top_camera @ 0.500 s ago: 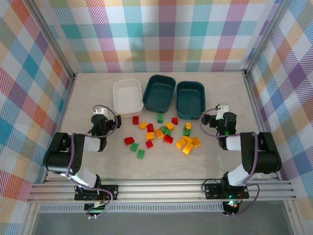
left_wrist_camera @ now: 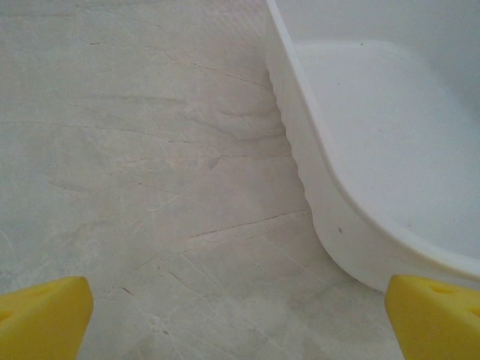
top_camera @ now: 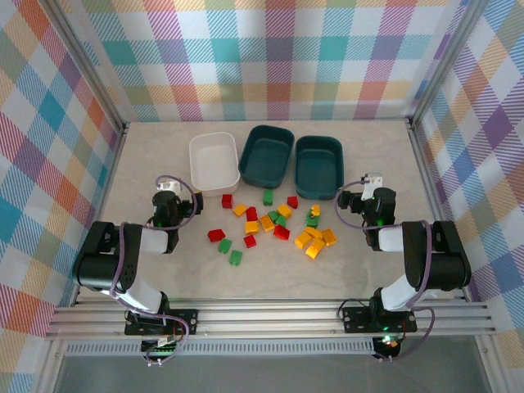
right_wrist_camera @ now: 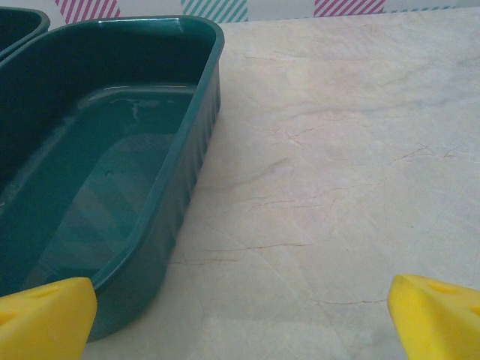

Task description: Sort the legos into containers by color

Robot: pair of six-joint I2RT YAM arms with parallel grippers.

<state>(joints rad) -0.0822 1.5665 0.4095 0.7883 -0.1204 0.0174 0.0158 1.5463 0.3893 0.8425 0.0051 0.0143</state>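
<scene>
- Three rounded plastic tubs stand abreast: white tub (top_camera: 214,164), teal tub (top_camera: 266,155), second teal tub (top_camera: 319,168).
- Red, green, yellow-orange plastic bricks (top_camera: 281,232) lie scattered just before them.
- Left gripper (left_wrist_camera: 240,322), right gripper (right_wrist_camera: 240,319): both wide, empty.

Three tubs stand packed close in a row at the far middle of the worktop (top_camera: 147,168): the white tub (top_camera: 214,161), the middle teal tub (top_camera: 266,155) and the right teal tub (top_camera: 318,168). The legos (top_camera: 281,232) lie scattered just in front of them. Bare worktop lies open left of the white tub, right of the right teal tub, and nearer than the legos.
</scene>
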